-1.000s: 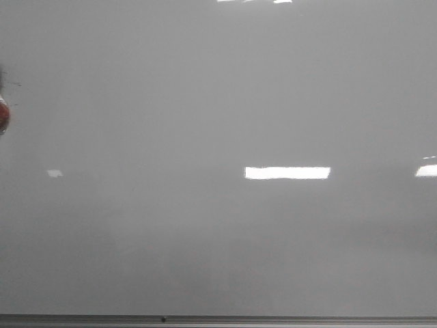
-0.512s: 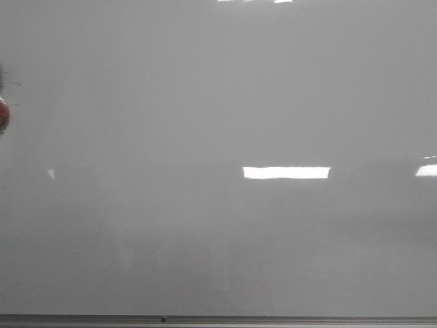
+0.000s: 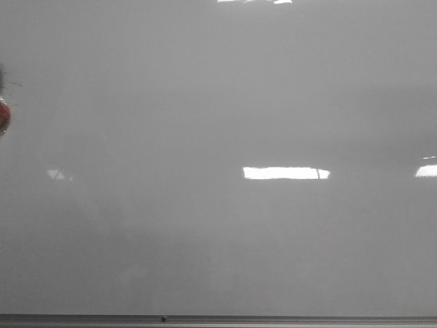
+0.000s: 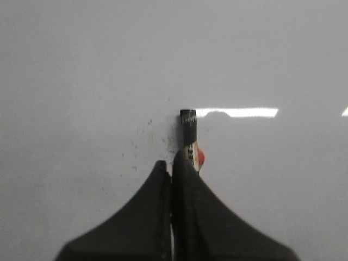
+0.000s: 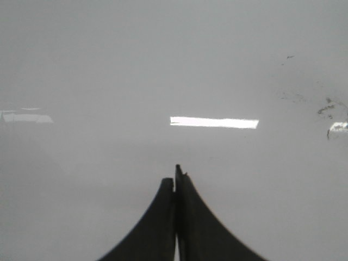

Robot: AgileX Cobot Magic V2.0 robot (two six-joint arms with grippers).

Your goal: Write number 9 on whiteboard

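The whiteboard (image 3: 218,102) filled the front view, glossy pale grey with glare bars and a thin metal strip along six o'clock. No 9 showed anywhere on it, so by my read the writing had not begun. At nine o'clock on the edge, a red-and-dark blur peeked in, too cut off to name. The left tool (image 4: 173,163) was clenched on nothing, a black-ended marker (image 4: 189,130) resting on the board beyond its tips. The right tool (image 5: 176,174) was clenched on nothing, hanging idle over bare board.
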